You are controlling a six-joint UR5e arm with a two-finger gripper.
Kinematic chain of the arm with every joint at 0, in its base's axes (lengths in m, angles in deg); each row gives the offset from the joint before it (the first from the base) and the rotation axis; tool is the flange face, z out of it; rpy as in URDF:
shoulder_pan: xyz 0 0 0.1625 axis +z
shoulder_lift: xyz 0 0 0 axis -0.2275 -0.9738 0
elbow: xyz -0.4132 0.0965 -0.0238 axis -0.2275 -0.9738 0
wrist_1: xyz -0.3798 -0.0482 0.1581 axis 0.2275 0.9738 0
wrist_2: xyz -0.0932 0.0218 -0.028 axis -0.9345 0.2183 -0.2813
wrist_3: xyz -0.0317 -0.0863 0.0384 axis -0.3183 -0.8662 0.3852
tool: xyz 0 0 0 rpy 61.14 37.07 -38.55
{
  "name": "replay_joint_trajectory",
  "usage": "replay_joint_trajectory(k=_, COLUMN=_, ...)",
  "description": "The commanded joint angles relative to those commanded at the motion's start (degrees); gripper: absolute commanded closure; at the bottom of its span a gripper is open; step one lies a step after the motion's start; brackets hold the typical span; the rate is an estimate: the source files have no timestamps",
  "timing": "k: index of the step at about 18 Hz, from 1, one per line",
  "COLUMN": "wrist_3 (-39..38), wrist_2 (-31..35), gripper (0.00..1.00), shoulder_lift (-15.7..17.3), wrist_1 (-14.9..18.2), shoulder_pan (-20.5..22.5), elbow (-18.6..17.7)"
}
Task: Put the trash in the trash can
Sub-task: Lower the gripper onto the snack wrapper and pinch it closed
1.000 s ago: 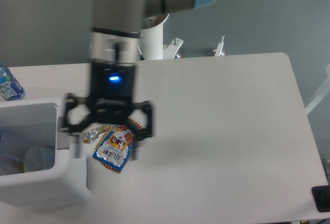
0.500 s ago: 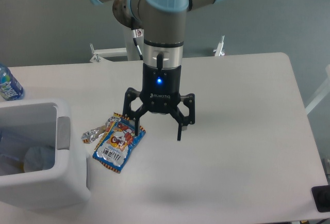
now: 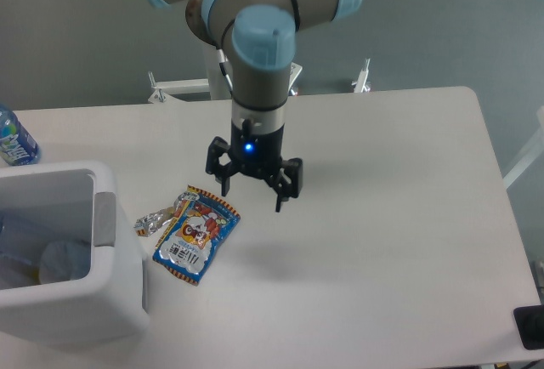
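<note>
Since the earlier frames the gripper (image 3: pixel 252 196) has been carried away from the trash can (image 3: pixel 119 301) toward the middle of the table (image 3: pixel 391 216) and now looks smaller, having been lowered; the two litter items on the table are seen where they were. Its jaws are spread apart and nothing is held between them, with a blue light lit on its body. The snack packet (image 3: pixel 196 235) is laid flat on the white surface toward the front-left part of the table, just right of the trash can; it is a blue packet with orange trim, a cartoon figure in the centre and a white label panel at its lower end, and it is tilted so that one corner points toward the front edge. The crumpled silver wrapper (image 3: pixel 154 221) is found touching the packet's upper left side, between the packet and the can's grey side panel. The trash can, a thick-walled white bin with rounded corners, is set at the front-left corner; something clear and a pale round shape are seen inside it, but what they are cannot be told. An upright blue-labelled water bottle (image 3: pixel 14 138) is partly cut off at the left edge.
</note>
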Motion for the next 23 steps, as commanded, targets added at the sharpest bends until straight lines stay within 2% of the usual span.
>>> replay_joint_trajectory(k=6, wrist_3=-0.5, wrist_2=1.0, gripper=0.00, shoulder_lift=-5.4, wrist_1=-1.2, shoulder_pan=-4.4, elbow=-1.4)
replay_joint_trajectory(k=11, wrist_3=-4.7, wrist_2=2.7, gripper=0.00, shoulder_lift=-9.8, wrist_1=-5.5, shoulder_pan=-7.9, elbow=-1.6)
replay_joint_trajectory(k=23, wrist_3=-6.9, wrist_2=6.0, gripper=0.00, shoulder_lift=-12.8, wrist_1=-7.7, shoulder_pan=-9.1, elbow=-1.1)
